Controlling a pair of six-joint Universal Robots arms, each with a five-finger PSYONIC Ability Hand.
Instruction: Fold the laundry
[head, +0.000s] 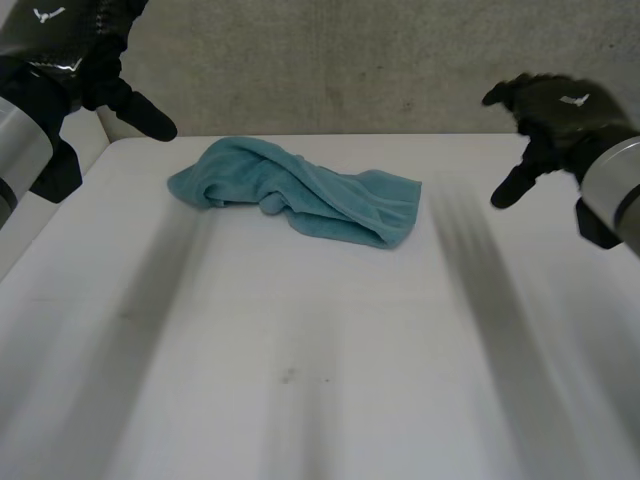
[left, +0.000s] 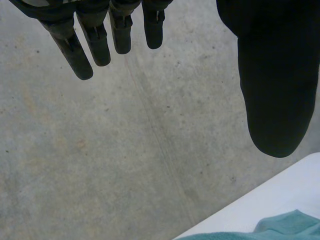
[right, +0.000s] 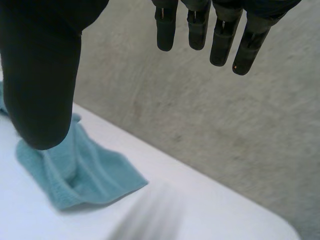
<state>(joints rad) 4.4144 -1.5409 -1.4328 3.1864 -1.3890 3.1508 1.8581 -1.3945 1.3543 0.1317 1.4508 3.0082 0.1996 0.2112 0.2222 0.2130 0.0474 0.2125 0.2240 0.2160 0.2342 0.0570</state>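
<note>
Open table (head: 300, 390) fronts towel (head: 305, 195) at far edge; left hand (head: 85, 65), right hand (head: 552, 112) hover spread.

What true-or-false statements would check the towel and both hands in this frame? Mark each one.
1. The teal towel lies on the white table. True.
2. The left hand grips a corner of the towel. False: its fingers are straight and it is clear of the towel.
3. The right hand is open and holds nothing. True.
4. The towel is folded into a neat square. False: it lies bunched and crumpled.
</note>
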